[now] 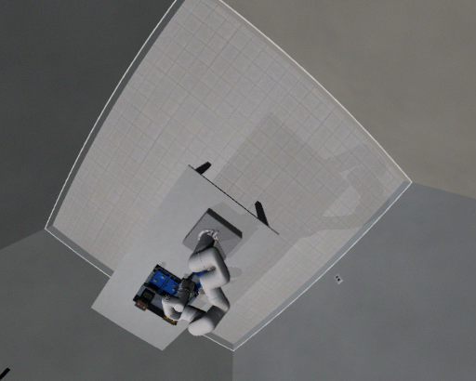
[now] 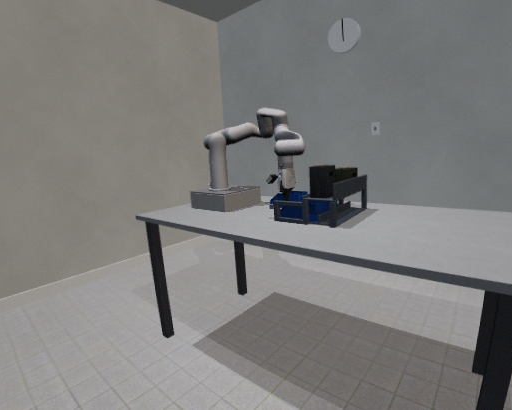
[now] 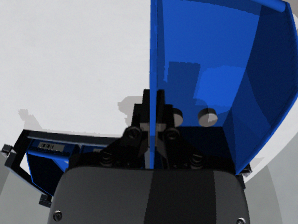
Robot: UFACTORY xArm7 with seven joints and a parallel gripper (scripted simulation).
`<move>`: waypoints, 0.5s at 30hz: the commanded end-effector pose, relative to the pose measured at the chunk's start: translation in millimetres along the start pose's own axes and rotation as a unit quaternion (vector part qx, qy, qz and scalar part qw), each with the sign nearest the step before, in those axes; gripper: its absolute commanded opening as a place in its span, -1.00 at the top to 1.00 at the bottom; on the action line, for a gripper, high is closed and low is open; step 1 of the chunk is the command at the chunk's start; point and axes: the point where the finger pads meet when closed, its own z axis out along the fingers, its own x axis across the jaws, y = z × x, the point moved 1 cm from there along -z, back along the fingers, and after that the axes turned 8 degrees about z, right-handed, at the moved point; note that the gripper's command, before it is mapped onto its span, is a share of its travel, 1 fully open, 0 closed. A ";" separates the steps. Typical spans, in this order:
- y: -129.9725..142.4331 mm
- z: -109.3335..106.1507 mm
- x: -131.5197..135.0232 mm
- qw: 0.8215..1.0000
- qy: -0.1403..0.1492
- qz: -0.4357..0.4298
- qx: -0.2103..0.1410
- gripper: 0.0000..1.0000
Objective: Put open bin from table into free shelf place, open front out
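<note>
Wrist view shows the gripper (image 3: 157,137) with its jaws pinched nearly all the way together on the thin side wall of the blue bin (image 3: 206,76) — the wall runs straight up between the 2 fingers, so the grasp looks made. Inside the bin, 2 small round parts (image 3: 209,119) lie near the bottom.

From the exterior view, the bin (image 2: 289,204) sits low, at or just above the surface (image 2: 433,240), behind the left end of the dark shelf frame (image 2: 364,186); whether it has left the surface I cannot tell. Black boxes stand on the shelf's upper board (image 2: 322,180).

So the pick appears done, while the rest is open — the bin is not yet behind the front lip, not yet under the board, and not yet released. What remains, by my judgement: lift it enough to clear the lip, keep it level so the parts stay in, slide the rear end in beneath the board with the open front facing out, then open the jaws.
</note>
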 end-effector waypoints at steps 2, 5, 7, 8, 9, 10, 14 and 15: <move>1.7 -0.6 0.3 1.000 0.000 0.000 -0.002 1.00; 1.7 -0.6 0.3 1.000 0.000 0.000 -0.002 1.00; 1.7 -0.6 0.3 1.000 0.000 0.000 -0.002 1.00; 1.7 -0.6 0.3 1.000 0.000 0.000 -0.002 1.00; 1.7 -0.6 0.3 1.000 0.000 0.000 -0.002 1.00; 1.7 -0.6 0.3 1.000 0.000 0.000 -0.002 1.00; 1.7 -0.6 0.1 1.000 0.000 0.000 -0.002 0.44; 1.7 -0.6 0.1 1.000 0.000 0.000 -0.002 0.44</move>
